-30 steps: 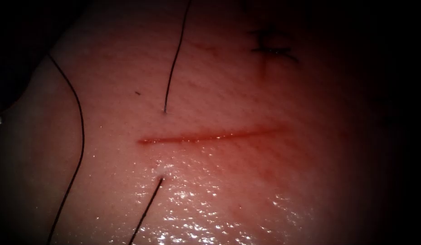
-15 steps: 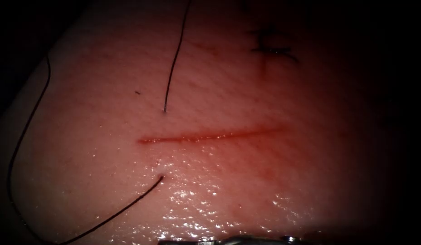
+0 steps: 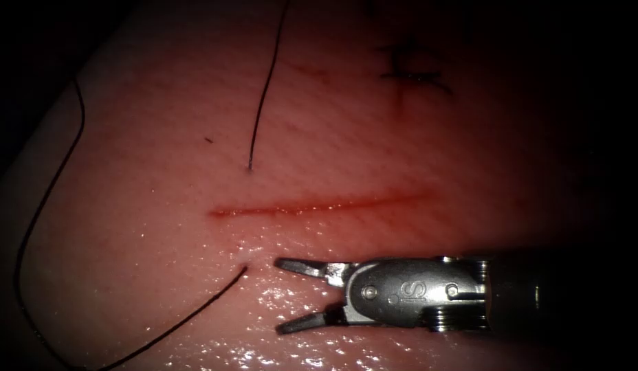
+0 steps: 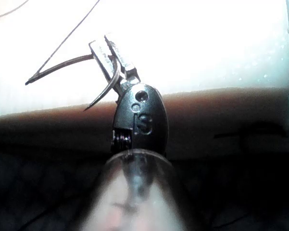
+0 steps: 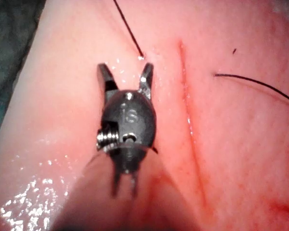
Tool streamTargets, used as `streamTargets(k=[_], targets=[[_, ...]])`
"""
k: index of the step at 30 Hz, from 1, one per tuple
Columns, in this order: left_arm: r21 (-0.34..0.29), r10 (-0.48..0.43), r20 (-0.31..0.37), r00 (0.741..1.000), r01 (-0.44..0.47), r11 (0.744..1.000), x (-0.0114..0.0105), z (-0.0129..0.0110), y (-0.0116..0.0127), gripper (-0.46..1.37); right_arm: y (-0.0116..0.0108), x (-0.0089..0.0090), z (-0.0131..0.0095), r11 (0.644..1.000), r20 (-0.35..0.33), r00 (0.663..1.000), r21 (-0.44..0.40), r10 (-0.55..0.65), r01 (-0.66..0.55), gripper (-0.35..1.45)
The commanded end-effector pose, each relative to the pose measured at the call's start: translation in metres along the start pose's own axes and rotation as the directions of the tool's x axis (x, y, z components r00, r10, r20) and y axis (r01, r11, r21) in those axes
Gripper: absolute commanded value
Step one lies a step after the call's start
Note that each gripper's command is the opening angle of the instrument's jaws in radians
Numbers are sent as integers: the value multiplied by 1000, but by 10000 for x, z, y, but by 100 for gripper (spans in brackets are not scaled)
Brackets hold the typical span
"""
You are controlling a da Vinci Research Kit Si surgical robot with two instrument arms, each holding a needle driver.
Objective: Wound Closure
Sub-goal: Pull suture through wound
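The cut (image 3: pixel 319 205) runs across the tissue (image 3: pixel 161 137), with red fluid along it. Thread (image 3: pixel 195 312) leaves the tissue just below the cut's left end and loops away to the left. A second strand (image 3: pixel 262 96) rises from a hole above that end. My right tool (image 3: pixel 278 296) lies below the cut with its jaws open and holding nothing, the tips just right of the lower thread hole (image 5: pixel 141 57). My left tool (image 4: pixel 103 42) is off the tissue, jaws shut on the curved needle (image 4: pixel 62 65) near mid-curve. The needle is free of the tissue.
Earlier dark stitches (image 3: pixel 410 72) sit at the far upper right of the tissue. The tissue's left edge (image 3: pixel 51 124) falls into shadow. The surface below the cut is wet and shiny (image 3: pixel 298 343).
My right tool came in from the lower right and now lies below the cut with open jaws. The thread loop on the left swung further left, and the lower strand flattened.
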Motion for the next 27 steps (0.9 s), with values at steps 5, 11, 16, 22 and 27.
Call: streamTargets(k=[5, 11, 16, 22, 27], targets=[[-7, -11, -10, 1000, 11, 1000, -2, 2, 6, -35, 4, -3, 24, 1000, -9, 1000, 10, -3, 3, 91], [-10, -10, -16, 1000, 10, 1000, -2, 5, 10, -35, 8, -11, 37, 1000, -16, 1000, 20, -11, 11, 52], [-9, -10, -16, 1000, 9, 1000, -2, 6, 11, -35, 6, -16, 32, 998, -30, 1000, 63, 2, 0, -35], [-22, -13, -15, 1000, 13, 1000, -3, 15, 14, -35, 0, -6, 26, 997, -34, 999, 71, 12, -10, -35], [-33, -22, -14, 1000, 21, 999, -4, 26, 18, -35, -13, 5, 24, 995, -14, 1000, 97, 10, -8, -35]])
